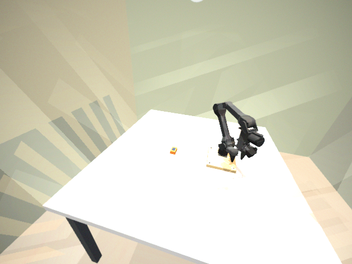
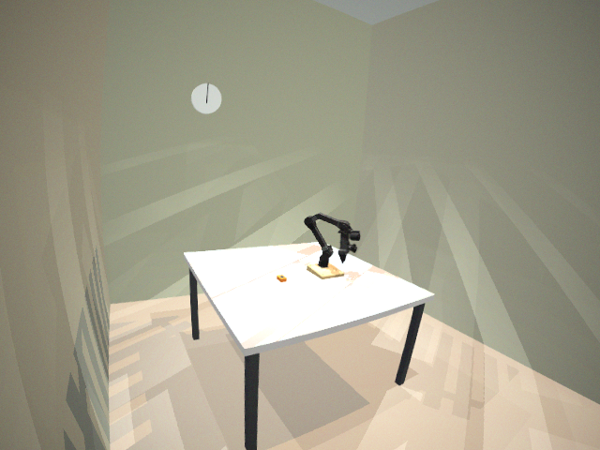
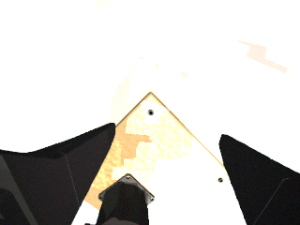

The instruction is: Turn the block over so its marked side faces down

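A small orange block [image 1: 172, 151] [image 2: 281, 278] lies on the white table [image 1: 159, 193] [image 2: 291, 309]. A dark blue square mark shows on its top face in the top view, so the marked side faces up. My gripper [image 1: 237, 159] [image 2: 343, 260] [image 3: 166, 133] is open and empty, with its fingers spread wide. It is raised above the table beside the arm's base, well apart from the block. The block is not in the wrist view.
The arm's base stands on a square wooden board [image 1: 219, 165] [image 2: 325, 274] [image 3: 171, 136], which lies below my fingers in the wrist view. The board is between the block and the gripper's side of the table in the top view. Screws show near its corners.
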